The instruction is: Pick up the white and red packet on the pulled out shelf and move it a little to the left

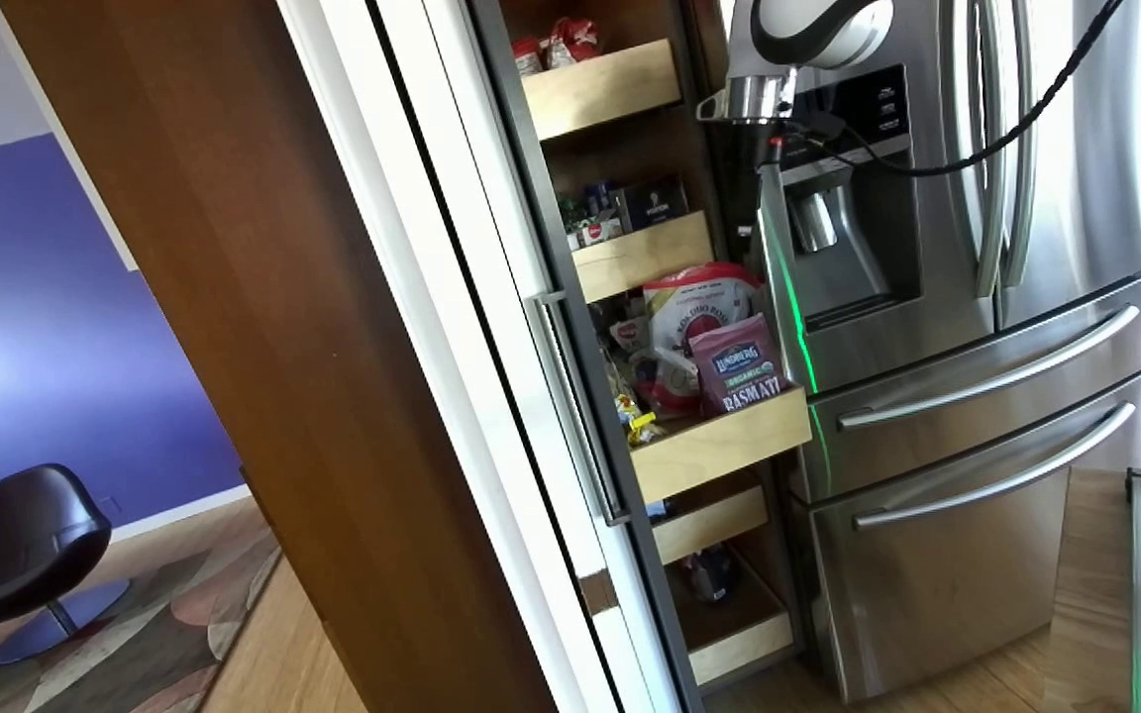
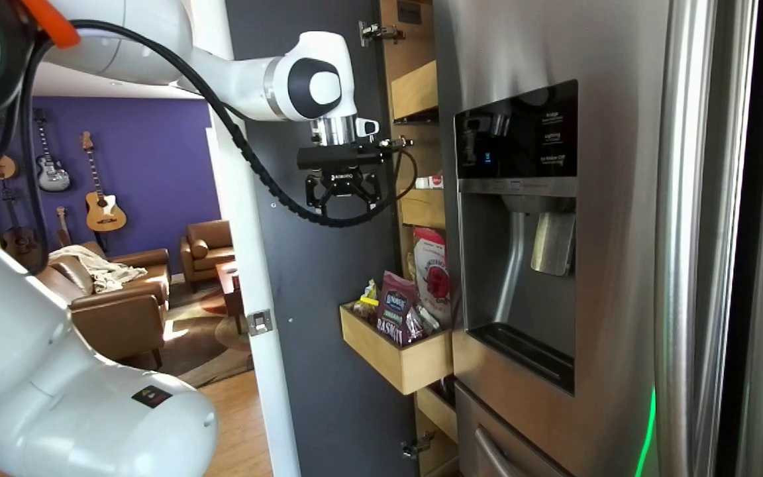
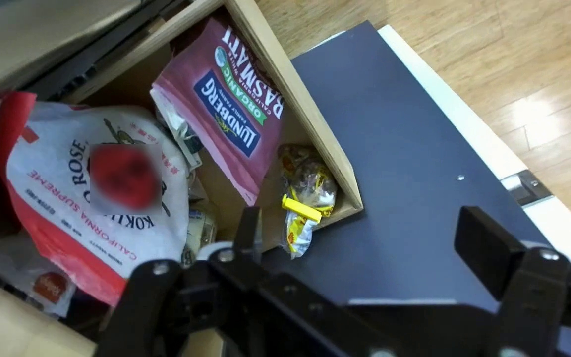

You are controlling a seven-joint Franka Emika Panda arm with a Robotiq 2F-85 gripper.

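The white and red packet (image 1: 694, 309) stands upright in the pulled out shelf (image 1: 724, 446), behind a purple basmati bag (image 1: 737, 364). In an exterior view the packet (image 2: 432, 265) rises well above the shelf (image 2: 381, 354), close to the fridge side. In the wrist view the packet (image 3: 62, 158) lies at the left and the shelf's rim (image 3: 310, 109) crosses the upper middle. My gripper (image 2: 348, 205) is open and empty, above the shelf and in front of the cabinet door. In the wrist view its fingers (image 3: 365, 235) are wide apart, with the door, the shelf's corner and a yellow-clipped clear bag between them.
A yellow-clipped clear bag (image 3: 310, 186) sits in the shelf's corner. The dark cabinet door (image 2: 328, 285) stands open beside the shelf. The steel fridge (image 2: 520, 40) borders the other side. Another wooden shelf (image 1: 645, 255) is above. A black cable (image 2: 249, 159) hangs along the arm.
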